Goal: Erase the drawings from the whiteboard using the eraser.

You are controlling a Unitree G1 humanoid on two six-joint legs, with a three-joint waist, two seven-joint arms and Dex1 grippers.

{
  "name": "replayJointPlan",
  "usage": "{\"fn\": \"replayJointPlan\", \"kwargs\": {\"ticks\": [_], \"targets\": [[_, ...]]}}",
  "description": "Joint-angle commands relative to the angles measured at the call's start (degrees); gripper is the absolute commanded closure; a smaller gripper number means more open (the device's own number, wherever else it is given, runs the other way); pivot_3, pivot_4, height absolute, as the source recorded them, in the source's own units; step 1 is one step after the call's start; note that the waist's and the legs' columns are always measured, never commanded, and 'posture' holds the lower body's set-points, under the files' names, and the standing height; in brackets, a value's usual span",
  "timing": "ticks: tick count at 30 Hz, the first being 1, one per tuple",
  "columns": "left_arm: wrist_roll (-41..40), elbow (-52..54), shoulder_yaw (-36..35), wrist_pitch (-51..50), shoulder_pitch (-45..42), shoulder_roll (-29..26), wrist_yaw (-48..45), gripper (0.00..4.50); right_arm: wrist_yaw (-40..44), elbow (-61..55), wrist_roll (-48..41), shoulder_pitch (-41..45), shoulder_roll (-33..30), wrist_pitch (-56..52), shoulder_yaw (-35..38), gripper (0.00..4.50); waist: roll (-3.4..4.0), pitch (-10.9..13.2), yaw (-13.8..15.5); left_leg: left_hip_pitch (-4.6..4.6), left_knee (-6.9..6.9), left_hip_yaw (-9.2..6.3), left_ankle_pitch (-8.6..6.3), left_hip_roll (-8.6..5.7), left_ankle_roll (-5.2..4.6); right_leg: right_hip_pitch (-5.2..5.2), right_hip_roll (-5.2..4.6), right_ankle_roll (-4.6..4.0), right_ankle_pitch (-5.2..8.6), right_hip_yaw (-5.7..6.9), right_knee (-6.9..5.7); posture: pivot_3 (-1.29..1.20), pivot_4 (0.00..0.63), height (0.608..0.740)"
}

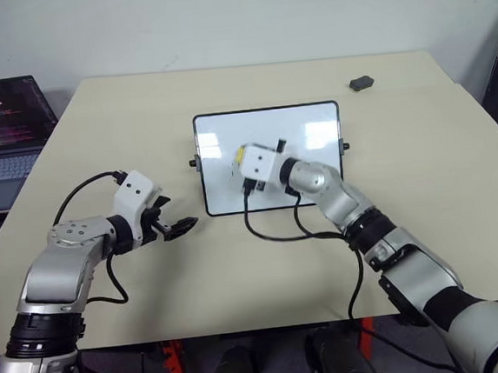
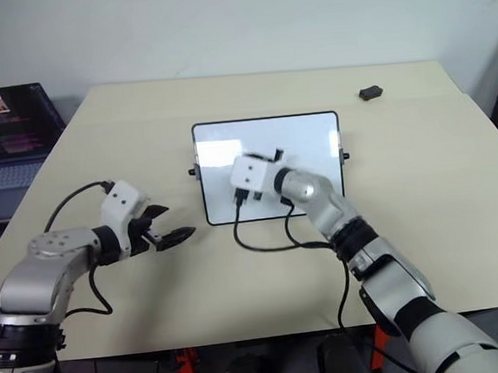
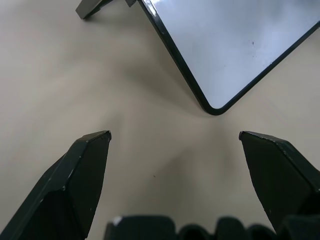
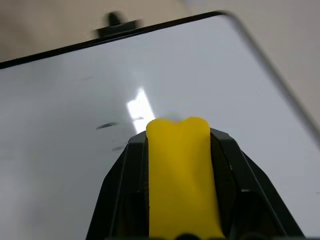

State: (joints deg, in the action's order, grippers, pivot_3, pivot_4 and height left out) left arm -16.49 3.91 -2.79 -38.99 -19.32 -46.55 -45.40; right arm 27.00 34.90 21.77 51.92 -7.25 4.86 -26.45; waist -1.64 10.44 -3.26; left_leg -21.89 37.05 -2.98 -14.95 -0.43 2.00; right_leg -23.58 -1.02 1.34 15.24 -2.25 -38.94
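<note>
Head views: the whiteboard point(image 1: 269, 158) stands upright near the middle of the beige worktop point(image 1: 425, 206), long side across. The right end effector point(image 1: 236, 163) sits at the left half of the board, its white wrist block in front of the glossy face, cables trailing off the board's lower edge. Its fingertips are hidden behind the wrist block here. The left end effector point(image 1: 176, 225) hangs above bare worktop at about 8 o'clock from the board, near its lower left corner but apart from it, fingers spread and empty. A laptop point(image 1: 0, 138) stands at 9 o'clock off the worktop's left edge, screen lit. A small dark grey object point(image 1: 361, 82) rests at roughly 1 o'clock from the board, well apart from it, near the far right of the worktop.

Left wrist view: the two black fingers point(image 3: 82, 175) stand wide apart with nothing between them, only worktop. One rounded corner of the board, with its thin black frame, lies ahead of the fingertips without touching them.

Right wrist view: the right end effector is clamped on the eraser point(image 4: 181, 175), the yellow block squeezed between the two black fingers and bulging slightly at its tip. The eraser's tip is at the board face; I cannot tell whether it touches. Faint grey smudges of the drawings point(image 4: 106, 126) show on the white surface just beside the tip. A black side knob point(image 4: 115, 20) sticks out at the board's edge.
</note>
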Motion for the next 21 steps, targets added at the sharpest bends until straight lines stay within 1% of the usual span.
{"fn": "replayJointPlan", "kwargs": {"ticks": [1,3,8,12,17,21], "targets": [[0.0,1.9,-2.2,0.5,-0.2,-0.9,0.4,0.00,4.1,-2.3,0.7,-0.7,-0.9,-1.4,-1.2,3.25,0.00,0.0,0.0,0.01,0.02,-0.02,0.00,0.00,0.00,0.01,0.00,0.00,0.00,0.02,-0.03,0.00,0.150,0.740],[-0.1,2.0,-2.2,0.5,-0.2,-0.9,0.4,0.00,3.2,-2.7,0.7,-0.3,-0.8,-1.4,-0.6,3.25,0.00,0.0,0.0,0.07,0.03,-0.05,0.01,0.00,0.00,0.07,0.00,0.00,0.00,0.06,-0.05,0.00,0.150,0.740],[-0.1,2.1,-2.1,0.4,-0.2,-0.9,0.4,0.00,-4.7,-0.9,0.4,3.2,0.7,0.3,3.0,3.25,0.00,0.0,0.0,0.06,0.03,-0.06,0.01,0.00,0.00,0.05,0.00,0.00,0.00,0.06,-0.05,0.00,0.150,0.740],[-0.2,2.5,-1.9,0.2,-0.1,-0.8,0.4,0.00,-7.4,0.7,0.0,5.1,2.0,1.0,4.1,3.25,0.00,0.0,0.0,0.01,-0.01,-0.04,0.01,0.00,0.01,0.00,0.00,0.00,0.00,0.04,0.00,0.00,0.150,0.740],[-0.3,2.9,-1.8,0.0,-0.1,-0.6,0.4,0.00,-4.3,3.1,1.2,4.7,3.4,-1.1,1.2,3.25,0.00,0.0,0.0,0.00,-0.04,-0.03,0.00,0.00,0.01,-0.01,0.00,0.00,0.00,0.02,0.03,0.00,0.150,0.740],[-0.3,3.0,-1.9,0.2,0.0,-0.6,0.5,0.00,2.0,1.9,1.7,2.4,2.6,-3.0,-1.2,3.25,0.00,0.0,0.0,0.00,-0.02,-0.03,0.00,0.00,0.01,0.00,0.00,0.00,0.00,0.02,0.02,0.00,0.150,0.740]]}}
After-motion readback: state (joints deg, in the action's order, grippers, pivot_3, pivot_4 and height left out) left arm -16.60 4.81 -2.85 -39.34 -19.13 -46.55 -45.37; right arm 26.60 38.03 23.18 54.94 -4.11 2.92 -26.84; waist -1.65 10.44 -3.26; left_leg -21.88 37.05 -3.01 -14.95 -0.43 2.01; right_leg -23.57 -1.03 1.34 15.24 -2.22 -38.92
